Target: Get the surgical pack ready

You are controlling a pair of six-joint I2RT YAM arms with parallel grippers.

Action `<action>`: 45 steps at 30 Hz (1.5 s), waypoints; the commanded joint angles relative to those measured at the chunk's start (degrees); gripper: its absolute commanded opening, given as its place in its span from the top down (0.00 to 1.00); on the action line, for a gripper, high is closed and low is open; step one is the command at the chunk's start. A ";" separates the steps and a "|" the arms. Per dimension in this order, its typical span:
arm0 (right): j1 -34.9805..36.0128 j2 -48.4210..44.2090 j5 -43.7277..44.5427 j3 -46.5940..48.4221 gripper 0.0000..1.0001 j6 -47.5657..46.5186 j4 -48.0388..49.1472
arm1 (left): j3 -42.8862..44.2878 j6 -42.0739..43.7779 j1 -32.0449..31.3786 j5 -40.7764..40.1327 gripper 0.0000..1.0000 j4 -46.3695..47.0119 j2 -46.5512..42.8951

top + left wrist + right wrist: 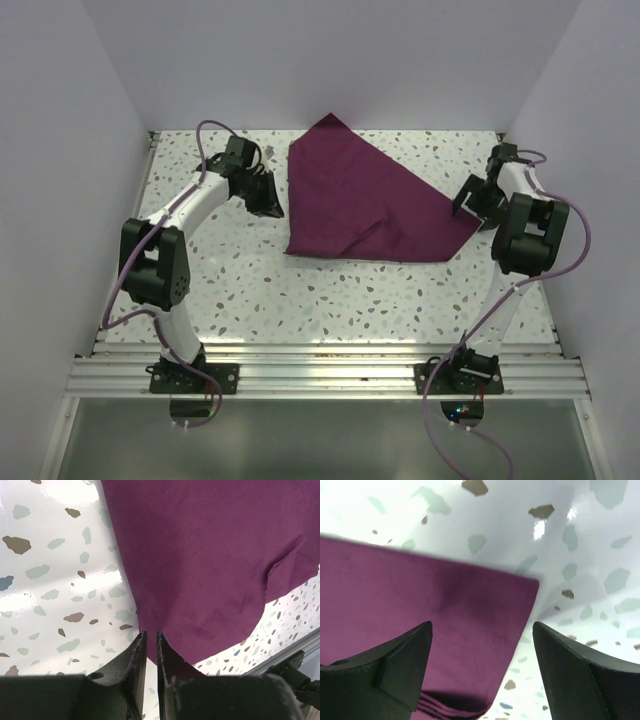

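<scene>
I see cloth (365, 195) lying on worktop (300, 290), in far half, roughly midway between left and right edges. One corner reaches far edge, second points toward right edge, third lies nearer me, left of centre. Fold sits on cloth's near-right part. Left fingers (131, 665) just beside cloth's left edge. Right fingers (395, 672) at cloth's right corner: one over cloth, other over bare worktop, corner between them.

White table (300, 290) with grey, brown and green terrazzo specks, glossy, with bright glare patches from overhead light. Plain pale walls (300, 60) close it in at the back, left and right. A ribbed aluminium rail (330, 372) runs along the near edge, with a grey panel (320, 440) below it.
</scene>
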 commanded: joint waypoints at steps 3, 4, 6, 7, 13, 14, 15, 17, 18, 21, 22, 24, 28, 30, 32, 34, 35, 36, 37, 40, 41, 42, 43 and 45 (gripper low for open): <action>-0.07 3.35 2.38 2.72 0.17 -0.62 3.46 | 2.08 -0.25 0.06 -1.61 0.84 0.47 -0.91; -0.07 3.80 2.56 2.81 0.17 -1.06 3.64 | 2.61 -0.34 0.06 -1.44 0.84 -0.41 -0.47; -0.16 5.46 3.08 3.33 0.19 -1.50 3.73 | 3.31 -1.21 0.06 -1.09 0.84 -0.42 0.15; -0.24 5.91 3.17 3.68 0.21 -2.03 3.21 | 3.05 -1.57 0.06 -0.74 0.84 0.54 0.06; -0.51 4.95 0.36 1.23 0.60 -2.73 5.31 | 3.22 -1.66 0.06 -0.91 0.84 0.47 0.59; -0.51 4.42 -1.21 0.01 0.69 -2.82 5.66 | 3.49 -1.48 0.06 -1.09 0.84 0.29 0.76; -0.51 3.72 -1.74 -0.53 0.82 -2.82 6.19 | 3.66 -1.40 0.15 -1.17 0.84 0.20 1.03; -0.51 2.13 -2.62 -1.23 0.92 -2.47 7.07 | 4.36 -1.05 0.24 -1.44 0.84 -0.24 1.55; -0.42 1.70 -3.58 -1.06 0.99 -2.12 6.98 | 4.72 -0.87 0.41 -1.44 0.84 -0.41 2.08; 0.19 -1.99 -5.70 -1.41 1.00 -0.28 7.24 | 5.95 0.10 0.94 -1.96 0.84 -1.38 2.96; 0.54 -3.31 -6.23 -1.41 1.00 0.60 7.33 | 6.21 0.36 1.12 -2.58 0.84 -1.90 3.14; 2.56 -6.47 -7.37 -0.54 1.00 1.57 7.16 | 6.74 0.89 1.73 -3.19 0.84 -2.43 3.84; 13.20 -8.24 -9.57 10.81 1.00 2.28 3.20 | 5.60 1.42 3.05 -3.99 0.84 -3.05 5.95; 19.13 -6.84 -9.92 19.04 1.00 2.63 1.10 | 4.20 1.24 3.31 -3.20 0.85 -2.62 6.65; 22.59 -3.86 -10.71 26.93 1.00 4.20 -0.13 | 2.27 1.24 3.40 -1.97 0.85 -1.21 6.65; 27.25 -0.27 -11.94 31.96 1.00 6.04 -0.83 | 0.86 0.72 3.40 -0.48 0.86 0.28 6.57; 28.66 1.06 -12.29 36.77 1.00 6.58 -1.01 | -0.71 0.19 3.40 0.14 0.86 0.81 6.56; 31.11 2.12 -12.99 38.74 1.00 7.19 -1.10 | -1.51 -0.07 3.40 0.67 0.86 1.42 6.22; 32.35 3.44 -13.26 40.32 1.00 8.33 -0.84 | -2.22 -0.25 3.32 1.45 0.87 2.30 6.13; 36.57 6.70 -14.93 43.76 1.00 9.57 1.17 | -3.98 -0.52 3.40 1.55 0.87 3.01 5.34; 37.54 7.40 -15.19 43.59 1.00 9.74 1.88 | -4.59 -0.43 3.40 1.46 0.87 3.10 5.25; 39.38 7.66 -15.54 43.33 1.00 9.92 2.67 | -5.03 -0.43 3.40 1.46 0.87 3.45 4.81; 40.18 8.02 -16.50 43.15 1.00 10.18 3.63 | -5.30 -0.52 3.40 1.81 0.87 3.54 4.63; 42.20 9.25 -16.86 43.50 1.00 10.19 3.29 | -6.09 -0.78 3.40 1.81 0.87 3.89 4.46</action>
